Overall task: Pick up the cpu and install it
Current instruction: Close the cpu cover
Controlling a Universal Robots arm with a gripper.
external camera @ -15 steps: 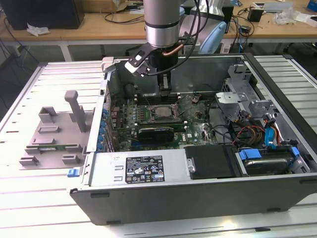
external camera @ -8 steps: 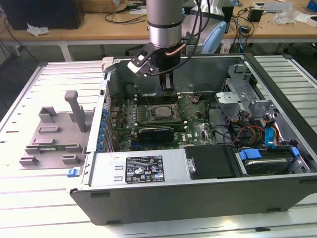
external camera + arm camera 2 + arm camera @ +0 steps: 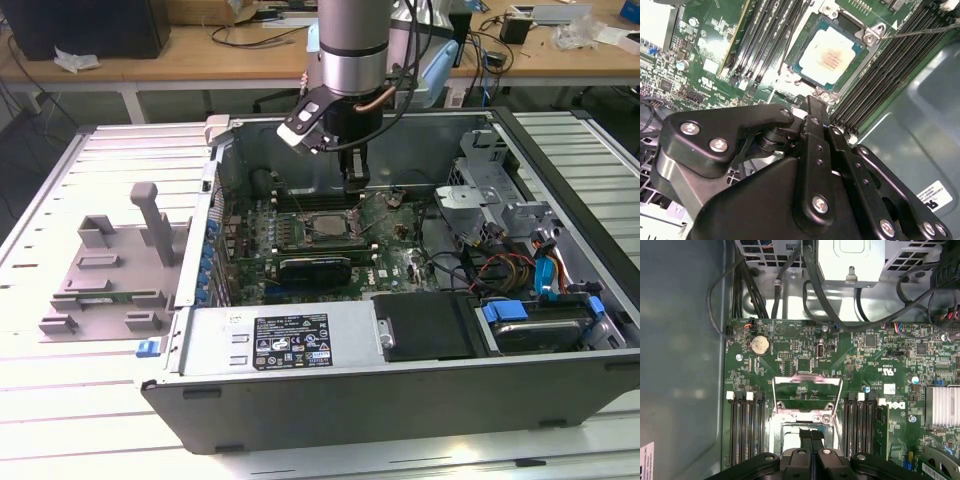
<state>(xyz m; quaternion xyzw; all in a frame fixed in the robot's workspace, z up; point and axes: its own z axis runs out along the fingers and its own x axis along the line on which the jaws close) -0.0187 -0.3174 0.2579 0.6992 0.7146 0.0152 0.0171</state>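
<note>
So the cpu (image 3: 831, 54) is sitting flat in the motherboard (image 3: 805, 360) socket with its silvery top facing up. The second wrist view shows it best, with the long black memory slots (image 3: 765, 40) running along either side. The socket's metal retention frame (image 3: 807, 382) is hinged up off it, so the chip is uncovered, and the thin wire lever (image 3: 920, 31) sticks out past one corner of the socket. The gripper (image 3: 352, 178) hangs low inside the open computer case (image 3: 400, 400), close over the board and just beside the cpu toward the exterior view's right, not touching it as far as I can see. Its fingers (image 3: 806, 440) are pressed together with nothing pinched between them (both wrist views show the two black bars side by side with barely a seam). In the second wrist view the tips sit right at the edge of the socket, next to one of its screws. Off at the exterior view's left, the grey tray (image 3: 100, 270) lies on the ribbed metal table (image 3: 60, 400) — well apart from the gripper, outside the case wall.
</note>
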